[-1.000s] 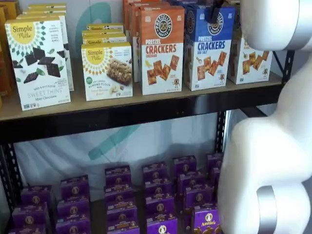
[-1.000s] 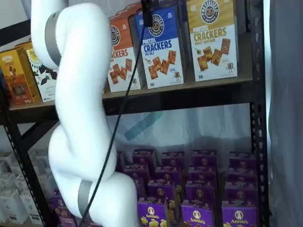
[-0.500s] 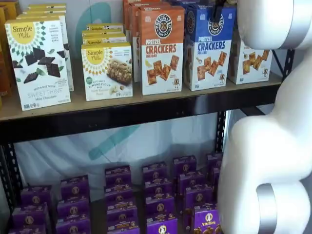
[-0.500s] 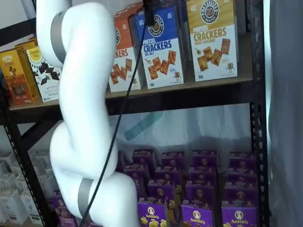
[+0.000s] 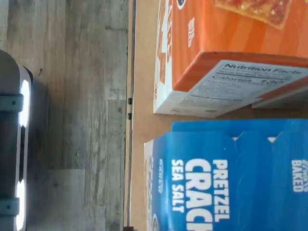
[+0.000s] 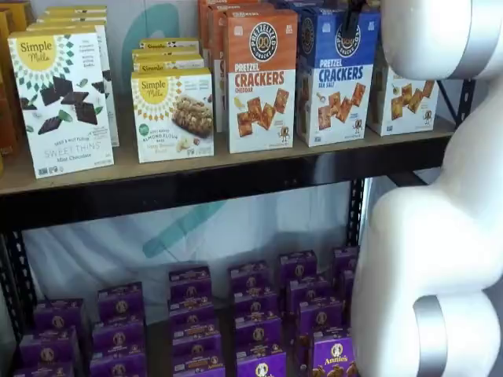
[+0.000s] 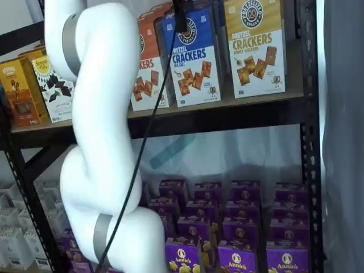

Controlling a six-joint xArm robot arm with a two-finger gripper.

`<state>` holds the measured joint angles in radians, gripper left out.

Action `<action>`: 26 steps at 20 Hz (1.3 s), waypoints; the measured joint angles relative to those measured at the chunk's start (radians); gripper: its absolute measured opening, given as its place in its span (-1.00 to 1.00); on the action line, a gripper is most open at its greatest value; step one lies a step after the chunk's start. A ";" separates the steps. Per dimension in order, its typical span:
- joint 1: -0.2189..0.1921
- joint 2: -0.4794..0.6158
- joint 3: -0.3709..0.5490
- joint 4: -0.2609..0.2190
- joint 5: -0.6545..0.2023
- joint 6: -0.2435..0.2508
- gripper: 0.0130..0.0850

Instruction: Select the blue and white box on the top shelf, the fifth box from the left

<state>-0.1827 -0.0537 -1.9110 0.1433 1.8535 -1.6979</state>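
Observation:
The blue and white box [image 6: 336,75] stands upright on the top shelf [image 6: 196,187], between an orange-topped box and a yellow-topped box; it shows in both shelf views [image 7: 193,60]. The wrist view shows its blue upper part [image 5: 226,183] close up, with "PRETZEL" and "SEA SALT" printed on it. My gripper [image 7: 180,14] hangs from the view's top edge in front of the box's upper part, with a black cable running down from it. Only a dark finger shape [image 6: 350,17] shows, so I cannot tell whether it is open or shut. The shelf's black front beam [image 7: 227,116] runs under the box.
An orange cheddar cracker box [image 6: 261,78] stands left of the blue one and a yellow-topped cracker box [image 7: 255,48] right of it. Simple Mills boxes [image 6: 63,102] stand further left. Purple boxes [image 6: 196,322] fill the lower shelf. My white arm [image 6: 432,236] covers the right side.
My arm's white links have shifted slightly to the right in one shelf view. The gripper stays at the top of the blue and white box, which still stands on the shelf.

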 joint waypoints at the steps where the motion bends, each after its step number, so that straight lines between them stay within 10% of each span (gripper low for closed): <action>1: 0.000 -0.002 0.004 0.003 -0.003 0.001 1.00; 7: -0.002 -0.002 0.006 0.012 -0.002 0.003 0.67; 26: -0.007 -0.011 0.008 0.012 0.009 -0.002 0.44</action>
<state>-0.1893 -0.0647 -1.9029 0.1549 1.8627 -1.6995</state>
